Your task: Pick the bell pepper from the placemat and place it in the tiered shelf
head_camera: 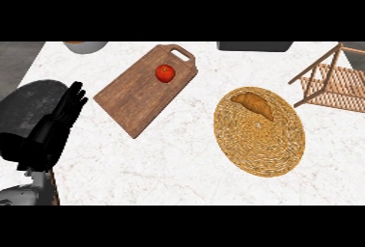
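Only the left hand (58, 126) shows, at the left edge of the head view, over a dark round slab on the white marbled table (164, 159). Its black fingers (73, 96) stand straight and close together, pointing up the view and a little to the right, and they hold nothing; the palm and wrist run down and leftward into a grey forearm (21, 195) that enters from the lower left corner. The right hand appears nowhere. Just to the right of the fingertips, apart from them, lies a wooden cutting board (139, 99), set on a slant with its handle end toward the far side of the table, and a small red round fruit (165, 73), like a tomato, sits on its upper part. Farther right is a round woven placemat (260, 140); on its far left portion rests an orange-brown, curved, tapering thing (253, 103), the only thing on the mat, which looks more like a pastry than a bell pepper. Beyond the mat, at the right edge, stands a slatted wooden tiered shelf (335, 82), partly cut off by the view. Along the far edge show a grey bowl (85, 46) and a dark object (254, 46), both cut off.
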